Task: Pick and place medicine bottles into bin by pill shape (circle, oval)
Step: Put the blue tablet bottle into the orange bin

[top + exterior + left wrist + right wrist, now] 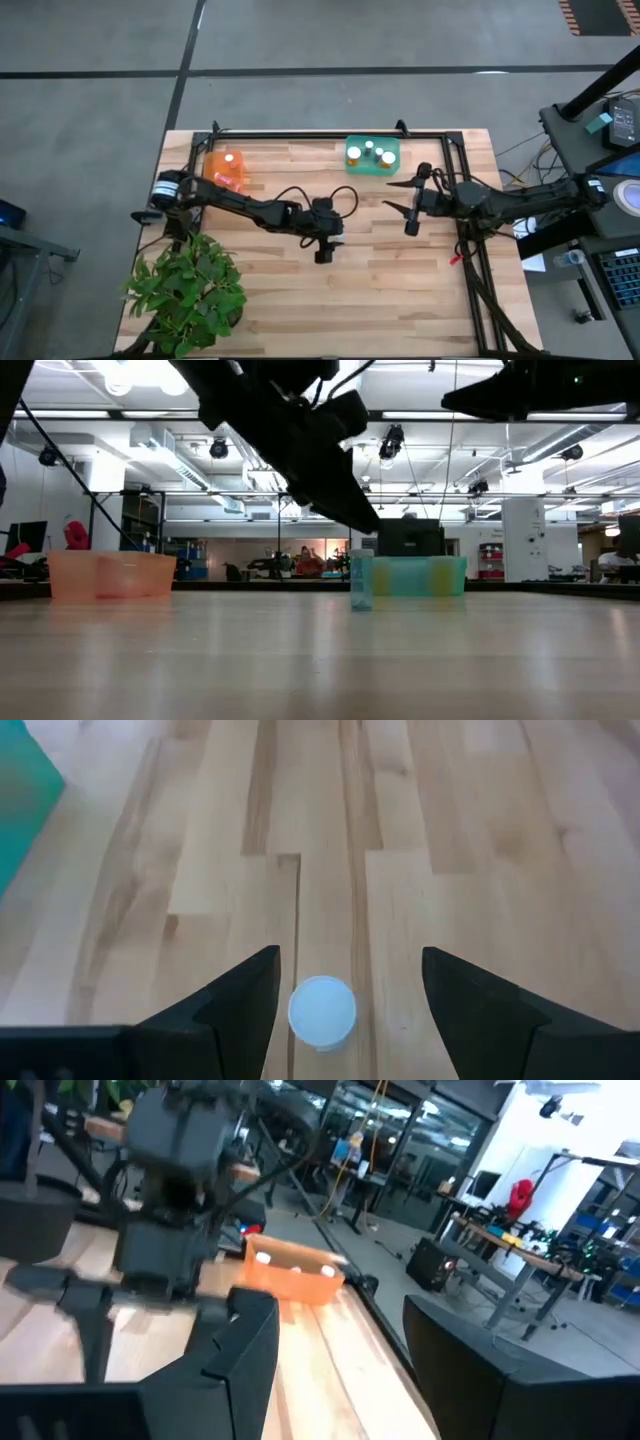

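The left gripper (345, 995) hangs over the middle of the wooden table (300, 300), its two fingers spread wide with one small bottle (322, 1012) standing upright between them. Neither finger touches it; bare wood shows on both sides of its round white cap. From above, the arm hides this bottle almost entirely. In the low view it shows as a pale, see-through cylinder on the table, and its contents cannot be made out, so the pill shape is unreadable.

The right gripper (410, 207) waits above the table's right half, fingers spread and holding nothing.

At the far edge sit two bins. The green bin (372, 155) holds about four white-capped bottles, seen only as dots from overhead. The orange bin (227, 168) shows about three white caps; its walls blur whatever else lies inside. A leafy plant (188, 290) covers the near left corner of the table, and the left arm's base is partly lost behind it.
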`<state>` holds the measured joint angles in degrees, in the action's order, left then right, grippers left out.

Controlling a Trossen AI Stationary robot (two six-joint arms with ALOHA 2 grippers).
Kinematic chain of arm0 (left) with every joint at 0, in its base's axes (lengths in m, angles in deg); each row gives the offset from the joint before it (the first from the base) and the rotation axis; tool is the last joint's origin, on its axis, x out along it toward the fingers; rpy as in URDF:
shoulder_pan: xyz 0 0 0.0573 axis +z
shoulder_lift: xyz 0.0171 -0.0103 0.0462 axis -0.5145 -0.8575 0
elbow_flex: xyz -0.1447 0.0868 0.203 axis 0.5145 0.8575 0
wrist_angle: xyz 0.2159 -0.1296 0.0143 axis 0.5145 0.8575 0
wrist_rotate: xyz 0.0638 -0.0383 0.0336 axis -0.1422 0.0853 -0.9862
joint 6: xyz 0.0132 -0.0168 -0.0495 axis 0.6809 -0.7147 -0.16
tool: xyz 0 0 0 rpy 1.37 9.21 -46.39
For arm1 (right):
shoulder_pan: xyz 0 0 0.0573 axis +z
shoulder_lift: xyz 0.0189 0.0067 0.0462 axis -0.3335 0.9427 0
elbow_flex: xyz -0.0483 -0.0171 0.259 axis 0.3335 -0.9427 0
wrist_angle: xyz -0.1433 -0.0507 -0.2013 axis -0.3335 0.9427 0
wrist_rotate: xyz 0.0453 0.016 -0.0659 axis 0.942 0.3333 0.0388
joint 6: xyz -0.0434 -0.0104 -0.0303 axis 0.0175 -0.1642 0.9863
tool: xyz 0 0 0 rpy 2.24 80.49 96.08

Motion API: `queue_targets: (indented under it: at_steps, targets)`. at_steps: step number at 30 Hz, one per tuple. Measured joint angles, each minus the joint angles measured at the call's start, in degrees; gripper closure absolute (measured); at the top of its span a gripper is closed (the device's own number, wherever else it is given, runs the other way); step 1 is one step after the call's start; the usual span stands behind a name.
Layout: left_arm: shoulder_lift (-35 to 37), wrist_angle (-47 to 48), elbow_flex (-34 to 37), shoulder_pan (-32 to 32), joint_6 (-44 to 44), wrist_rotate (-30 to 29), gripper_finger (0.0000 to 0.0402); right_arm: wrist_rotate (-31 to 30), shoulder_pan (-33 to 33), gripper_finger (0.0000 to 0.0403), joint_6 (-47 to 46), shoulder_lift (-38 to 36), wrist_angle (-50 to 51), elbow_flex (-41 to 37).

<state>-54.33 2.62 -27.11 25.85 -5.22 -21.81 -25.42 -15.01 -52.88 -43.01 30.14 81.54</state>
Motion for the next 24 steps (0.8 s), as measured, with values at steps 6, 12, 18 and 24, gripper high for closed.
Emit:
queue_targets:
  at_steps: [6,12,18,24]
  targets:
    - [-3.12,-0.05,-0.05,0.24,0.11,0.31,0.0175,-0.4,0.0,0.02,0.37,-0.49,0.1,-0.01]
    - [-3.6,0.06,0.0,0.56,0.11,0.2,0.0176,-0.41,0.0,0.02,0.35,-0.39,0.09,-0.02]
    - [-3.6,0.95,0.07,0.63,0.09,0.11,0.0206,-0.41,0.0,0.02,0.35,-0.37,0.09,-0.02]
    - [-3.6,0.89,0.14,0.65,0.11,-0.02,0.0259,-0.42,0.0,0.02,0.27,-0.37,0.09,-0.02]
